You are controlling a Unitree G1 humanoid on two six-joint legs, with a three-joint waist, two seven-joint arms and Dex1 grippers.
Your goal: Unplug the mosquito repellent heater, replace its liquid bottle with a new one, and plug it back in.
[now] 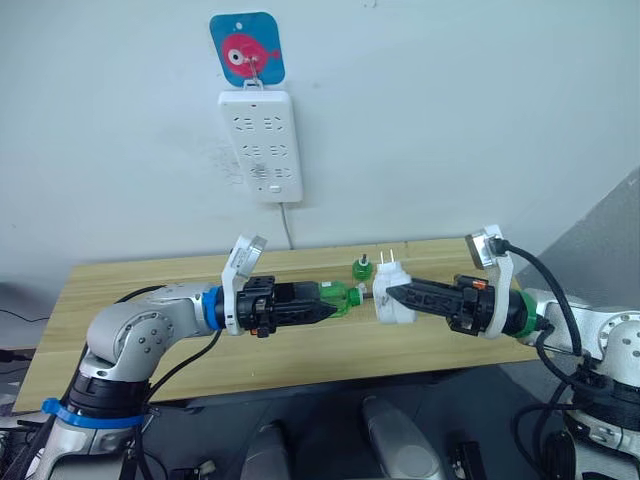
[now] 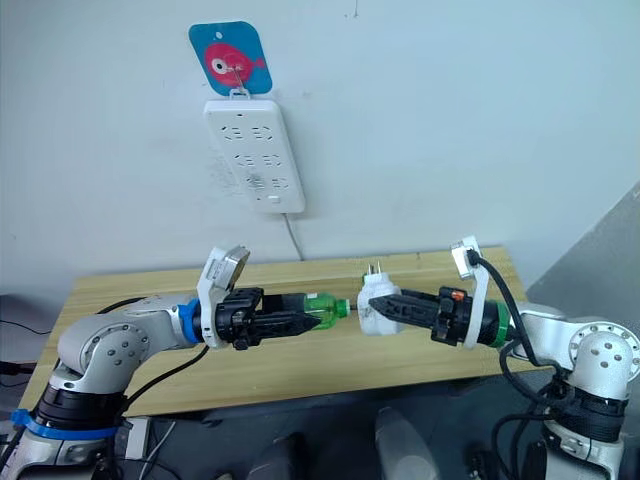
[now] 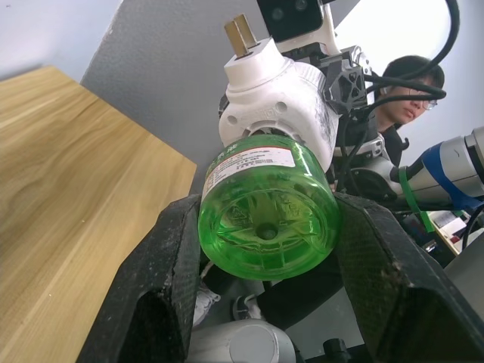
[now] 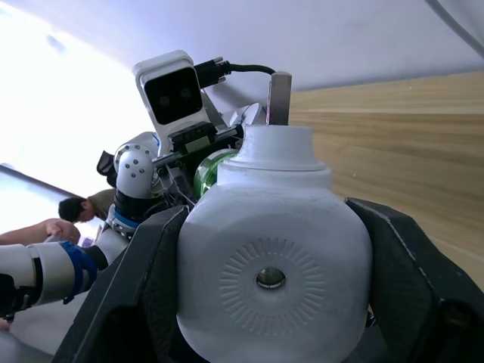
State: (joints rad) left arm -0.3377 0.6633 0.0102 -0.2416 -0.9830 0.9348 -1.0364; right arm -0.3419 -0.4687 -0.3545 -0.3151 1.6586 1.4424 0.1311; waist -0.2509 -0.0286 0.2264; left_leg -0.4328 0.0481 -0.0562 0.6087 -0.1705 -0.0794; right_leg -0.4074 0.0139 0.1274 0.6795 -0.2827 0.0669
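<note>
Midair: left fingers [image 3: 162, 287] pinch green bottle [image 3: 268, 215], right fingers [image 4: 132, 302] pinch heater [image 4: 272, 280]; joint hidden.

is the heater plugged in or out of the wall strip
Out: the small white rounded plastic heater is held over the table by the right tool, metal prongs bare.

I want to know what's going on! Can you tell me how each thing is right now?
Mosquito repellent heater: unplugged, gripped by the right gripper, prongs up.
Green bottle: held by the left gripper, its neck at the heater.
Second green bottle: standing on the table.
Power strip: hanging on the wall, sockets unused.
</note>
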